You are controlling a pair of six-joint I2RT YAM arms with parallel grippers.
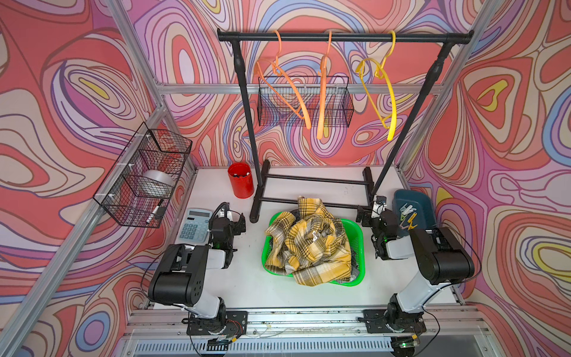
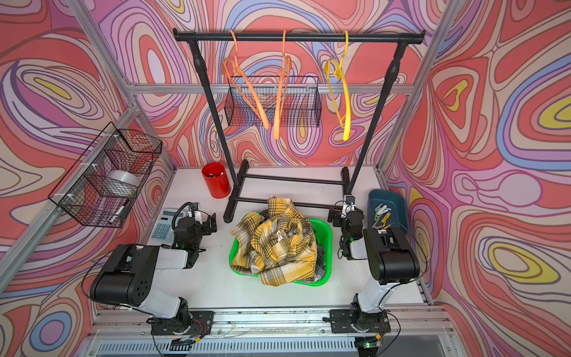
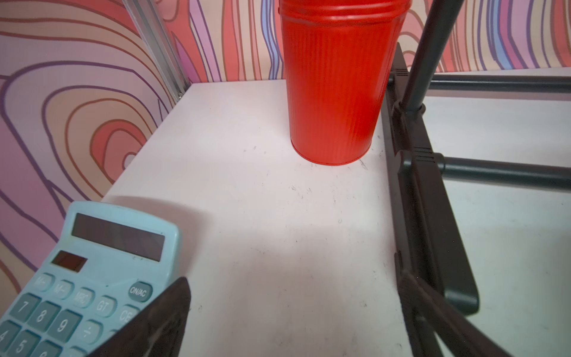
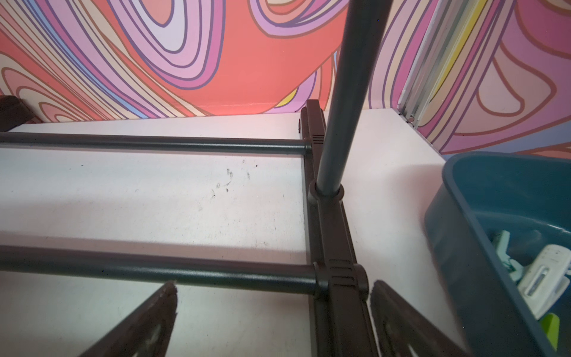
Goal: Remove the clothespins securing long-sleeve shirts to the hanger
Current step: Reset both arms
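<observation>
Clothespins (image 1: 408, 213) lie inside tray (image 1: 420, 200) rim at table (image 1: 247, 278) edge — left claw (image 1: 241, 223), right claw (image 1: 362, 215) spread wide

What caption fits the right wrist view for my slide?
Open right gripper over the white table, facing the black rack, blue bin of clothespins alongside.

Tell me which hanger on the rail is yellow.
The hanger nearest the right arm's end of the rail is yellow; the middle hanger and the farthest hanger are both orange.
</observation>
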